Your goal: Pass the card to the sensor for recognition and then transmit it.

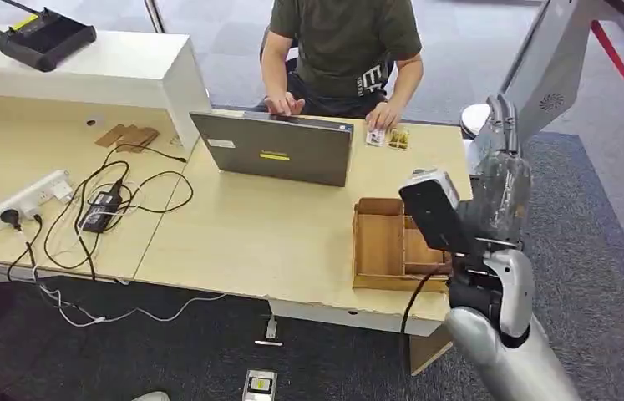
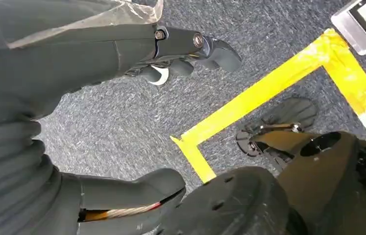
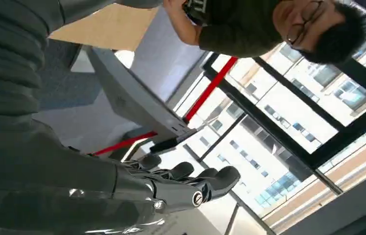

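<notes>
- Pale wooden counter (image 1: pixel 275 234): a small white card-like piece (image 1: pixel 375 138) is seen at its twelve o'clock edge, beside a person's hand (image 1: pixel 385 115).
- Nothing is held by the raised, straight-fingered right robot hand (image 1: pixel 502 125), nor by the left robot hand (image 2: pixel 73 73), whose fingers are spread.
- That person's hand could be struck if the card is reached for.

Office tabletop (image 1: pixel 250 234) with clutter
A person (image 1: pixel 342 42) sits behind a grey laptop (image 1: pixel 275 150); a power strip (image 1: pixel 20 200) and tangled cables (image 1: pixel 108 209) lie at the left.

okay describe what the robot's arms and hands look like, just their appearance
The right arm is silver with a black wrist section, a black cable and a clear plastic wrap. Each hand, left hand and right hand, has a grey ribbed cover and dark grey fingers with round metal screws.
</notes>
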Motion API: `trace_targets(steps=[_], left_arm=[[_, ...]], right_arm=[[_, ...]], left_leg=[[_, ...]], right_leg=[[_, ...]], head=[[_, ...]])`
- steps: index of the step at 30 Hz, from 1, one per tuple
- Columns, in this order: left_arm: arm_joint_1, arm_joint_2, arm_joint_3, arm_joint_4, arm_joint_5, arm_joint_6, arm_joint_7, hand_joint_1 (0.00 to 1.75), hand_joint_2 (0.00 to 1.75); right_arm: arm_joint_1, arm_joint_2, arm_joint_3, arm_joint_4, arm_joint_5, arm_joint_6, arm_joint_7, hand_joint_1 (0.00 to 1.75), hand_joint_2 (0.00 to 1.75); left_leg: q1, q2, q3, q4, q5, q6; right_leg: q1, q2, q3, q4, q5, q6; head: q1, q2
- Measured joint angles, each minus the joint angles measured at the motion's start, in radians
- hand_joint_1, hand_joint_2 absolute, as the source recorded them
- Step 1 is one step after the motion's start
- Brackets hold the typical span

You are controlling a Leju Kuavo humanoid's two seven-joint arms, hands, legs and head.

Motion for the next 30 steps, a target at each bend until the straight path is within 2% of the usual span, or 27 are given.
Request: trace_targets(steps=[3,8,12,18,30], left_arm=[[0.008,0.004,0.005,0.0,0.006,0.011,-0.011,0.0,1.75],[0.019,0.01,0.016,0.0,0.014,0.024,-0.026,0.0,1.75],[0.024,0.011,0.022,0.0,0.024,0.031,-0.034,0.0,1.75],[0.035,0.014,0.037,0.0,0.034,0.039,-0.04,0.0,1.75],[0.039,0.014,0.044,0.0,0.036,0.055,-0.048,0.0,1.75]], right_arm=[[0.039,-0.061,0.006,-0.047,-0.01,0.037,-0.009,0.0,1.75],[0.083,-0.15,0.023,-0.097,0.074,0.222,-0.001,0.0,1.75],[0.113,-0.204,0.036,-0.097,0.13,0.297,-0.008,0.0,1.75],[0.148,-0.253,0.054,-0.073,0.123,0.322,-0.026,0.0,1.75],[0.162,-0.284,0.101,0.022,0.071,0.351,-0.023,0.0,1.75]], left_leg=[[0.0,0.0,0.0,0.0,0.0,0.0],[0.0,0.0,0.0,0.0,0.0,0.0],[0.0,0.0,0.0,0.0,0.0,0.0],[0.0,0.0,-0.001,0.0,0.0,0.0],[0.0,0.0,-0.001,0.0,0.0,0.0]], right_leg=[[0.0,0.0,0.0,0.0,0.0,0.0],[0.0,0.0,0.001,0.0,0.0,0.0],[0.0,0.0,0.001,0.0,0.0,0.0],[0.0,0.0,0.001,0.0,0.0,0.0],[0.0,0.0,0.001,0.0,0.0,0.0]], head=[[0.0,0.0],[0.0,0.0],[0.0,0.0],[0.0,0.0],[0.0,0.0]])
